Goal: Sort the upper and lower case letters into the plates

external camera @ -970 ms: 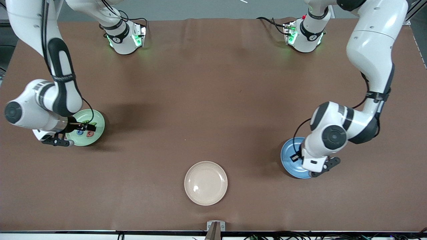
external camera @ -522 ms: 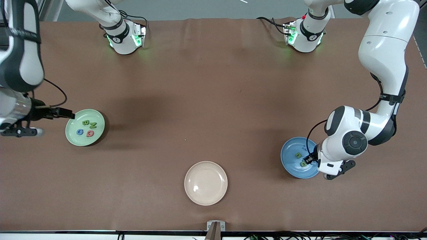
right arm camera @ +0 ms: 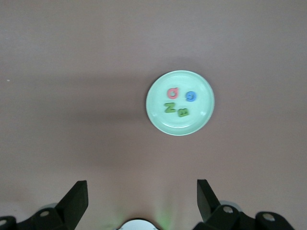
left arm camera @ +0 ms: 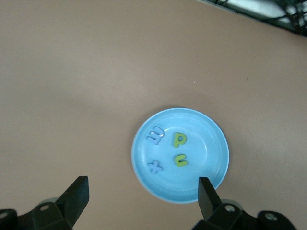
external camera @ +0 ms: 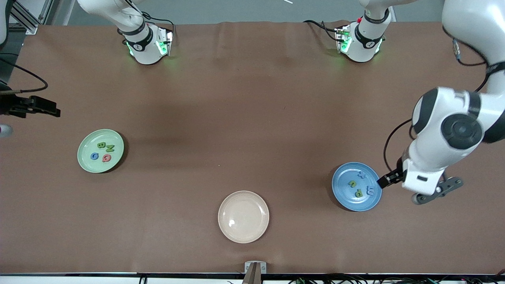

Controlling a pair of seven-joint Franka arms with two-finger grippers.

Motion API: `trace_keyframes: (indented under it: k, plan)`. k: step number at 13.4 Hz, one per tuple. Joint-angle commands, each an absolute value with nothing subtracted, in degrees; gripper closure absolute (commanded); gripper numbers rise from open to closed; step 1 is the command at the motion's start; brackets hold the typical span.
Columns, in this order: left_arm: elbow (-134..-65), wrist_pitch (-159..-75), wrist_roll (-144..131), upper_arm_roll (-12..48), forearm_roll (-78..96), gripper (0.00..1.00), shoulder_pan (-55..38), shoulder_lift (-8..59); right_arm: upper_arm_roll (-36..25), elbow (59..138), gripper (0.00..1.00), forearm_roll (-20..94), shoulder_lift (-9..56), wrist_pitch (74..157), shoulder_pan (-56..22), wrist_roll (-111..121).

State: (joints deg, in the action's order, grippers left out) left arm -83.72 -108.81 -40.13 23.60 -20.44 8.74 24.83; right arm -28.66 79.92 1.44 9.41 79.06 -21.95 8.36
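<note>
Brown table covering [external camera: 252, 118], grey floor [external camera: 236, 10] at its top edge

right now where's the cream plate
In the front view the cream plate lies nearest the camera, midway along the table, between the green plate at the right arm's end and the blue plate at the left arm's end.

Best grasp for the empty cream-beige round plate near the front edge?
Take the cream-beige round plate by its raised rim, coming down from above with one finger inside the lip and one outside. It lies flat and shallow on the brown table, so a side approach probably finds nothing to pinch.
</note>
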Motion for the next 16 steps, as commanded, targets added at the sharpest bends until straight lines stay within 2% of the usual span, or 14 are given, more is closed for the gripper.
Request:
trace_keyframes:
  k: [1, 4, 8, 12, 16]
  plan:
    - [-83.94, -102.33, -32.98, 23.64, -18.46, 0.0, 8.96, 18.13, -28.39, 84.8, 0.0, -1.76, 4.32, 81.72, -24.08, 6.33]
    - [-83.85, -94.86, -23.5, 23.2, -14.69, 0.0, 9.14, 11.1, -28.39, 92.18, 0.0, -1.85, -1.57, 88.66, -24.08, 6.5]
    - [-84.28, -87.29, -12.78, 22.33, -7.31, 0.0, 12.04, 3.71, -28.48, 86.84, 0.0, -1.85, -0.97, 88.24, -23.91, 6.33]
    - [-87.44, -83.76, -3.35, 7.33, -2.12, 0.0, 2.48, -1.57, -28.65, 86.4, 0.0, -1.76, -0.79, 88.33, -23.99, 6.42]
    - [-88.77, -84.72, -4.48, 6.59, -1.85, 0.0, 0.0, -3.07, -28.3, 86.4, 0.0, -1.5, -0.44, 88.33, -23.82, 6.68]
